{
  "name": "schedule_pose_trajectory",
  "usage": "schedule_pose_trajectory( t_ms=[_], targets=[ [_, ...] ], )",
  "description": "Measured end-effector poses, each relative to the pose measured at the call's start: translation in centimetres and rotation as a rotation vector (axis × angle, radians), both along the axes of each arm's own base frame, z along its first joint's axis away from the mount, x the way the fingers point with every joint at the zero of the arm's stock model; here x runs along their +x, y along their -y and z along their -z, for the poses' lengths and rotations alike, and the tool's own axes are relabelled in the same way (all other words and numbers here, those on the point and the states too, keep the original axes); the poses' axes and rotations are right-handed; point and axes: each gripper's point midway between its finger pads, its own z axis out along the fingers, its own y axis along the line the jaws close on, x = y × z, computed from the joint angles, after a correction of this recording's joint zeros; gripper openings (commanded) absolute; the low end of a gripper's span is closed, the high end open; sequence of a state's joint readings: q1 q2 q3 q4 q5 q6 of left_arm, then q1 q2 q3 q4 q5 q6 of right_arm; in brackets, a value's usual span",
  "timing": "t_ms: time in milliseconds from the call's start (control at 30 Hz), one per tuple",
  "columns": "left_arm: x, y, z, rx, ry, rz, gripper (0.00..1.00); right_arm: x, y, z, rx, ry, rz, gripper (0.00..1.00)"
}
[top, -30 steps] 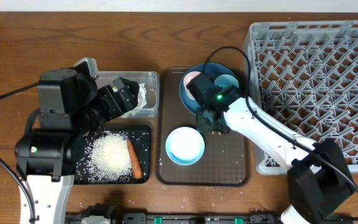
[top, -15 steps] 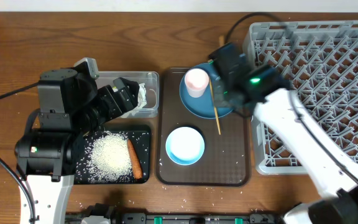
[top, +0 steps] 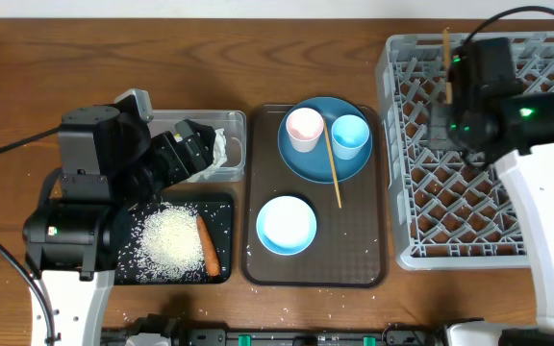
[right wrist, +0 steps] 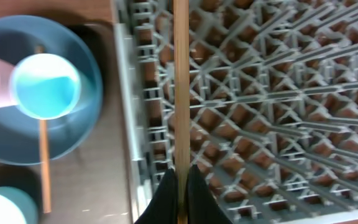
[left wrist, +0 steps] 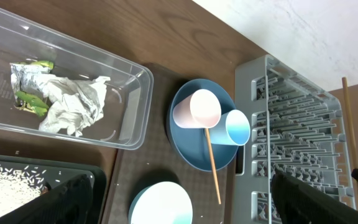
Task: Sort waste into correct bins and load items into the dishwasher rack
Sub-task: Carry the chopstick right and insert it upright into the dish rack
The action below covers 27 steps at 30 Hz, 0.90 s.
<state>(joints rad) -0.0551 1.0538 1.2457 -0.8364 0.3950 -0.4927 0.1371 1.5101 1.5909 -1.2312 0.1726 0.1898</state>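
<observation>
My right gripper [right wrist: 180,180] is shut on one wooden chopstick [right wrist: 180,81] and holds it over the left part of the grey dishwasher rack [top: 508,163]. The other chopstick [top: 333,168] lies across the dark-blue plate [top: 306,159], which also carries the pink cup [top: 304,128] and the light-blue cup [top: 350,135]. The light-blue bowl [top: 286,225] sits in front of the plate. My left gripper [left wrist: 185,186] is open and empty above the clear tub [top: 234,125], which holds the wrapper [left wrist: 67,102]. Rice [top: 173,240] and the carrot [top: 208,245] lie in the black tray [top: 133,269].
The plate and bowl rest on a brown serving tray [top: 354,259] between the bins and the rack. Loose rice grains are scattered in the black tray.
My right gripper has lifted one chopstick off the plate and carried it right, over the rack. The cups are now uncovered. The left arm has not moved.
</observation>
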Motion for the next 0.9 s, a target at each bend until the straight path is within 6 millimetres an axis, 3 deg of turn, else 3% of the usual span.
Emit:
schedule_pose_trajectory(
  t_ms=[100, 367, 533, 900],
  targets=[
    [0.0, 0.0, 0.0, 0.0, 0.0, -0.001, 0.94, 0.4, 0.6, 1.0, -0.007, -0.018, -0.025, 0.01],
    [0.0, 0.0, 0.0, 0.0, 0.0, -0.001, 0.94, 1.3, -0.5, 6.2, 0.022, -0.1, -0.091, 0.01],
    [0.0, 0.0, 0.0, 0.0, 0.0, -0.001, 0.94, 1.5, -1.0, 8.3, 0.045, -0.132, -0.103, 0.01],
    [0.0, 0.0, 0.0, 0.0, 0.0, -0.001, 0.94, 1.3, -1.3, 9.4, 0.06, -0.147, -0.112, 0.01]
  ],
)
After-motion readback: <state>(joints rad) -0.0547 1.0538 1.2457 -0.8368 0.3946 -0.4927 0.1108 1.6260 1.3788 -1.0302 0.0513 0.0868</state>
